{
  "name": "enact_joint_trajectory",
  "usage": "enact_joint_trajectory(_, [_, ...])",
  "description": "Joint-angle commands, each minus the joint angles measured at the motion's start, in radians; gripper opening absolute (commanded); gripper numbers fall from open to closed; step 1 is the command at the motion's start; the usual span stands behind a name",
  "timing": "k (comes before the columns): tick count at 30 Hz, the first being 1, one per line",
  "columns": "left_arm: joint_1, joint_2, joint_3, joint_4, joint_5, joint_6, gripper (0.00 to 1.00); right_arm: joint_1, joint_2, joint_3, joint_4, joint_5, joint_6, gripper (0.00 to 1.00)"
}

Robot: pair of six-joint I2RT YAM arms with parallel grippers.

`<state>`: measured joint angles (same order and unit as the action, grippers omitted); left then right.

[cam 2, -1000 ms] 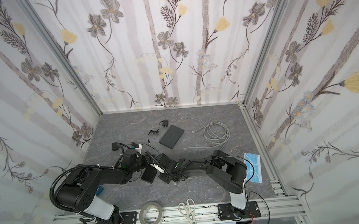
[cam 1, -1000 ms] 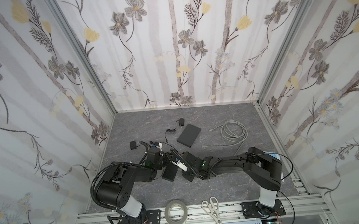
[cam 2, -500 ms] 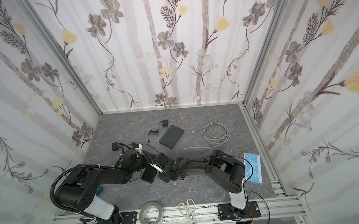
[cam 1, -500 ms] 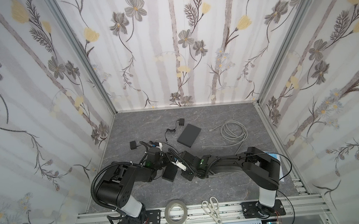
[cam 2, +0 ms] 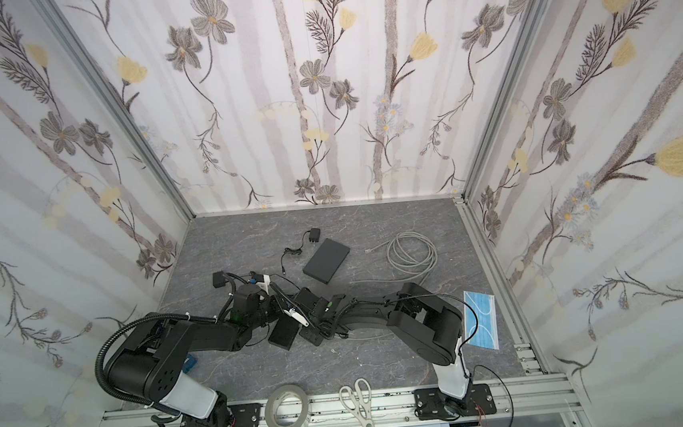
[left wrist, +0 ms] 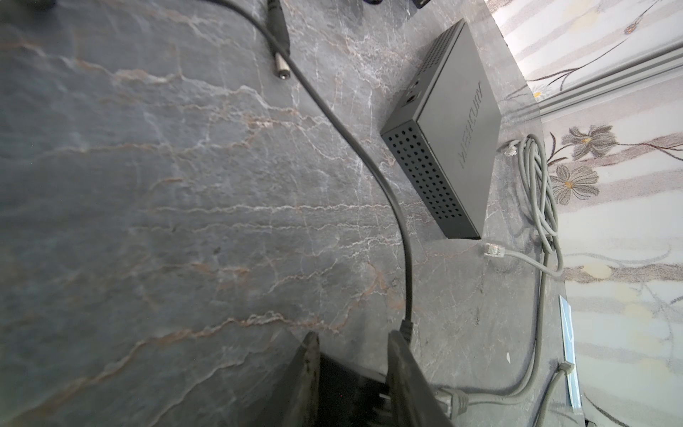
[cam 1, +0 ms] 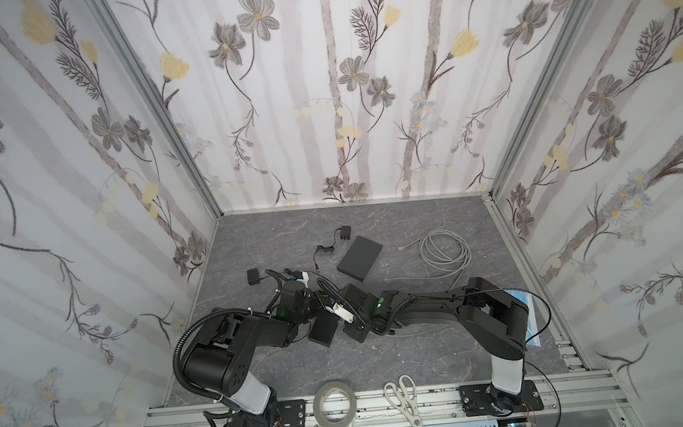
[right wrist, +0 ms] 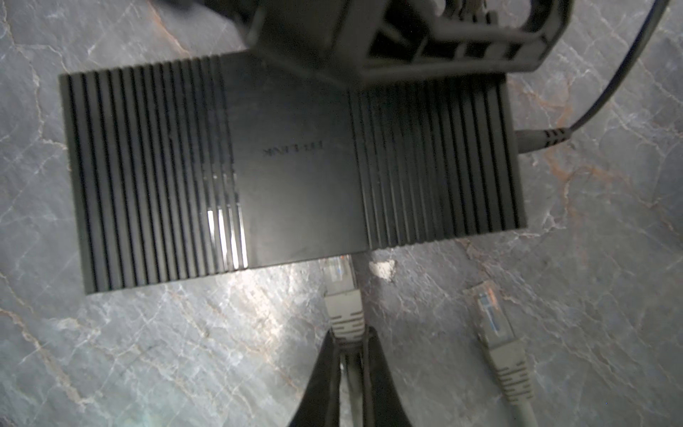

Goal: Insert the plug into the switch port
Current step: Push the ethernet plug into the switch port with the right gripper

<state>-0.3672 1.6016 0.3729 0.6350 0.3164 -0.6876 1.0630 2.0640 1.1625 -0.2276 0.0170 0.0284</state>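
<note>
At the near middle of the tabletop (cam 1: pixel 385 361), the right jaws are closed tightly on the grey boot of the plug (right wrist: pixel 342 295). The plug's clear tip meets one long edge of the black switch (right wrist: pixel 295 166); how deep it sits in a port cannot be told. The left jaws stand part-way open around the switch body and grip it from the opposite edge.

The right wrist view shows a second plug (right wrist: pixel 493 310) lying free just beside the held one, and a black cable (right wrist: pixel 543 138) entering the switch's short side. The left wrist view shows a dark grey box (left wrist: pixel 458 140) farther back, with a coil of grey cable (left wrist: pixel 539 177) to its right. In a top view a blue mask (cam 2: pixel 480 319) lies beside the right arm.
</note>
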Motion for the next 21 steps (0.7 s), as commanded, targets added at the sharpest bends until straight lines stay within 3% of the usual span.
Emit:
enact_joint_trajectory(1, [-0.006,0.017,-0.021,-0.333,0.062,-0.001,0.31,-0.012,0.005,0.035,0.240,0.119,0.009,0.00])
enact_joint_trajectory(21, [-0.007,0.032,-0.023,-0.310,0.072,-0.012,0.31,-0.021,0.073,0.164,0.270,0.063,0.029,0.00])
